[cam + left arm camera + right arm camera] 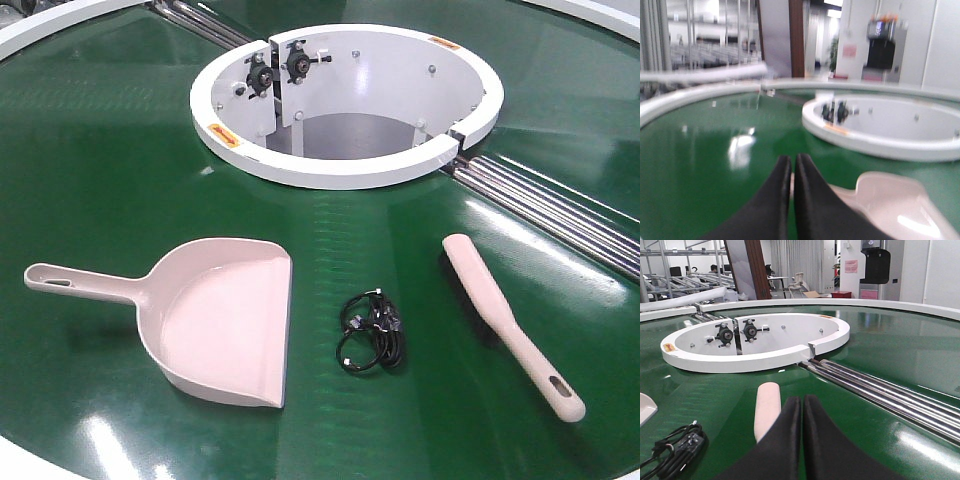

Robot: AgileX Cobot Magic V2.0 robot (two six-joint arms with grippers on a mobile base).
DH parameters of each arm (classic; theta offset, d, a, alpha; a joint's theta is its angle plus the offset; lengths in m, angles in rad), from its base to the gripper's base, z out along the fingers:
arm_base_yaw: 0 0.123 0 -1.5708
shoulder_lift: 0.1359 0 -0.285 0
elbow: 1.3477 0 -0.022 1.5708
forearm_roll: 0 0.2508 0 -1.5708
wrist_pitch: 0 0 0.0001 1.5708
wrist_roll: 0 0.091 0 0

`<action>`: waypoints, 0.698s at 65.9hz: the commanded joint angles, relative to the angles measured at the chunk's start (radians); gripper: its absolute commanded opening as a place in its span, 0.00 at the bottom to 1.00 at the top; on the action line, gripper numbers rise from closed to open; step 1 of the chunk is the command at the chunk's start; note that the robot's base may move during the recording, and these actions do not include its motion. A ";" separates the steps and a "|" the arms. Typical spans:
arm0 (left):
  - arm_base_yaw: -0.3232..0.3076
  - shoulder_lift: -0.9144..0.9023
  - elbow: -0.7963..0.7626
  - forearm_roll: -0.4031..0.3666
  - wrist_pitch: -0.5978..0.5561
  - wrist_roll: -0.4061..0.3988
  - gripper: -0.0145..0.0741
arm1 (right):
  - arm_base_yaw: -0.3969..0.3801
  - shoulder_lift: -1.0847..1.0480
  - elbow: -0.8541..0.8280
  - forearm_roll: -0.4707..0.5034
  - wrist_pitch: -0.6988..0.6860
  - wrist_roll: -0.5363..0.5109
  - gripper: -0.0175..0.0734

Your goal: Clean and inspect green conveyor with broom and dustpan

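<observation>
The green conveyor (100, 150) fills the front view. The pale pink-beige dustpan (225, 320) lies flat on it at front left, handle pointing left. The broom (505, 320) lies at front right, handle toward the near right. Neither gripper shows in the front view. In the left wrist view my left gripper (792, 159) is shut and empty above the belt, with the dustpan (895, 205) below and to its right. In the right wrist view my right gripper (803, 399) is shut and empty, with the broom (767, 407) lying just left of and beyond its tips.
A coiled black cable bundle (372, 332) lies on the belt between dustpan and broom and also shows in the right wrist view (675, 447). The white ring housing (340, 170) sits at centre back. Metal rollers (560, 210) run across the belt at right.
</observation>
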 commanded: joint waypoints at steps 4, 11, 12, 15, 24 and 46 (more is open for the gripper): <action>-0.004 0.024 -0.156 0.004 -0.092 0.008 0.16 | 0.000 -0.018 0.021 -0.001 -0.075 -0.002 0.18; -0.004 0.137 -0.300 0.004 0.044 0.018 0.16 | 0.000 -0.018 0.021 -0.001 -0.075 -0.002 0.18; -0.004 0.154 -0.317 0.004 0.065 0.018 0.16 | 0.000 -0.018 0.021 -0.001 -0.075 -0.002 0.18; -0.004 0.226 -0.374 0.004 0.132 0.018 0.16 | 0.000 -0.018 0.021 -0.001 -0.075 -0.002 0.18; -0.004 0.437 -0.507 0.004 0.333 0.018 0.16 | 0.000 -0.018 0.021 -0.001 -0.075 -0.002 0.18; -0.004 0.689 -0.540 0.000 0.389 0.016 0.16 | 0.000 -0.018 0.021 -0.001 -0.075 -0.002 0.18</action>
